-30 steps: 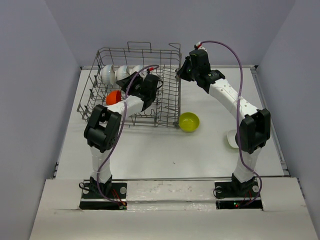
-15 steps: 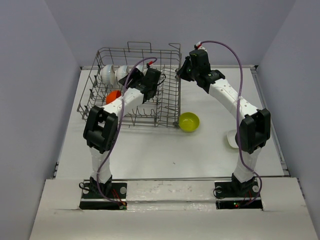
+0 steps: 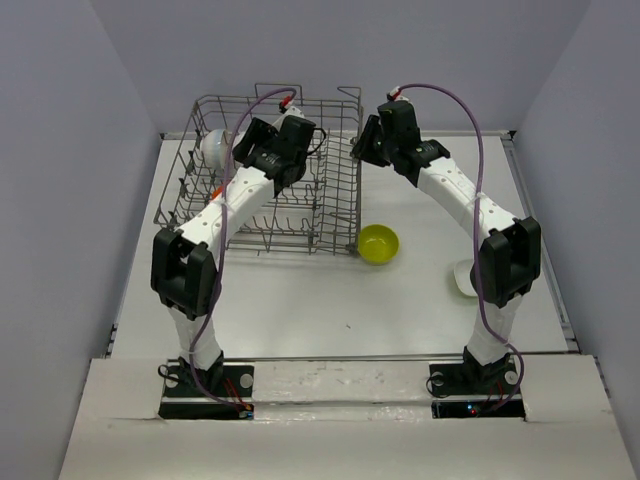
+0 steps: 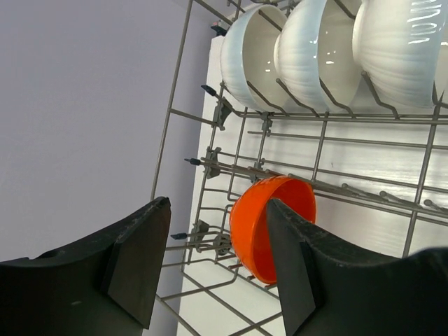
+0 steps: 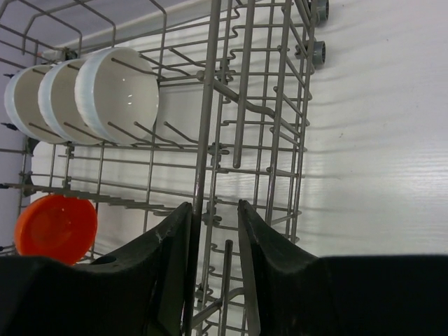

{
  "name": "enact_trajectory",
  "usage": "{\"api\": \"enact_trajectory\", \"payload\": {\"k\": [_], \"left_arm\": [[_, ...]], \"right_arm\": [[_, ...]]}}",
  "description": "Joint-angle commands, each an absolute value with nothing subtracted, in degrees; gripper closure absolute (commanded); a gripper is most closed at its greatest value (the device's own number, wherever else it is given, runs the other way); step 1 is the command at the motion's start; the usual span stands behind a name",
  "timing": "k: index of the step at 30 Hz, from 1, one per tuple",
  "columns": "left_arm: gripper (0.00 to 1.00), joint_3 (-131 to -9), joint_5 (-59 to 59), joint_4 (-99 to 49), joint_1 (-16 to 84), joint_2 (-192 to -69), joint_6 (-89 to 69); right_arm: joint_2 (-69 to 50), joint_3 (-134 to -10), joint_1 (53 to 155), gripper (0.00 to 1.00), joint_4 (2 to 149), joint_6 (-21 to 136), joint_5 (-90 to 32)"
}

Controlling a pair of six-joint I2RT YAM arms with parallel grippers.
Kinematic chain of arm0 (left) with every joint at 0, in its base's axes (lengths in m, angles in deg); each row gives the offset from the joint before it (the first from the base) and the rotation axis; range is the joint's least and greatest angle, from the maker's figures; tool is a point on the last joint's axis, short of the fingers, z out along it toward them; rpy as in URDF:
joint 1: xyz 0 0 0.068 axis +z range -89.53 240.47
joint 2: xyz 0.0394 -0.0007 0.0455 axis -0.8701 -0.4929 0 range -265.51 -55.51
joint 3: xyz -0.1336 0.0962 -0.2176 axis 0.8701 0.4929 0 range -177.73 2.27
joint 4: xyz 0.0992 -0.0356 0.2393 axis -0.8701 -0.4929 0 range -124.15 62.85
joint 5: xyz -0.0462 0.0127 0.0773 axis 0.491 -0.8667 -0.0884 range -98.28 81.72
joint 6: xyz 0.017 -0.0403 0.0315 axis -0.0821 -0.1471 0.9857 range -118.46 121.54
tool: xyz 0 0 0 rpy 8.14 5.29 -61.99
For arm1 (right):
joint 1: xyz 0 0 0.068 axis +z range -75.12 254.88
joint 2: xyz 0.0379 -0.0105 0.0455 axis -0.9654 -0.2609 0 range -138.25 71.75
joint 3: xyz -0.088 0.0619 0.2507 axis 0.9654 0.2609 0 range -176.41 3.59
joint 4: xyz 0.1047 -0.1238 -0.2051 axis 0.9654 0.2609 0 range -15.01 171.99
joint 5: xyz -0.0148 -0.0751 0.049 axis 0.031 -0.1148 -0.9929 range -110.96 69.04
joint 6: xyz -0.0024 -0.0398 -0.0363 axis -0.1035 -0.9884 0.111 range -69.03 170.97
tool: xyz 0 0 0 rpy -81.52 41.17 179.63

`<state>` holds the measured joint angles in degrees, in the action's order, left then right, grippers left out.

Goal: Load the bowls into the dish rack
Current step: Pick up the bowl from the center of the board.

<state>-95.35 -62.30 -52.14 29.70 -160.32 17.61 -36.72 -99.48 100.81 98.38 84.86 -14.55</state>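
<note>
To load: white bowl (image 3: 463, 278), yellow bowl (image 3: 378, 244) on table, outside dish rack (image 3: 346, 190) | right gripper (image 5: 213, 208) slack astride rack's side wire | left gripper (image 4: 217, 206) spread, empty | racked: orange bowl (image 4: 252, 234), three white bowls (image 4: 315, 49) behind

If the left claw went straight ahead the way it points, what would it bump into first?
Most likely the wires of the dish rack's left side: they lie straight ahead of the open left gripper, in line with its gap. Depth is hard to judge.
</note>
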Motion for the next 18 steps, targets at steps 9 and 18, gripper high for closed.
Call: {"api": "enact_trajectory", "payload": {"k": [9,18], "left_arm": [[0.30,-98.5,-57.2,-55.9,28.8,-151.7,9.1],[0.30,-97.6,-56.2,-56.6,28.7,-150.1,6.5]], "right_arm": [[-34.9,-101.7,100.4,0.48,102.3,83.1,-13.8],[-33.6,-105.0,100.4,0.40,103.6,82.9,-15.9]]}}
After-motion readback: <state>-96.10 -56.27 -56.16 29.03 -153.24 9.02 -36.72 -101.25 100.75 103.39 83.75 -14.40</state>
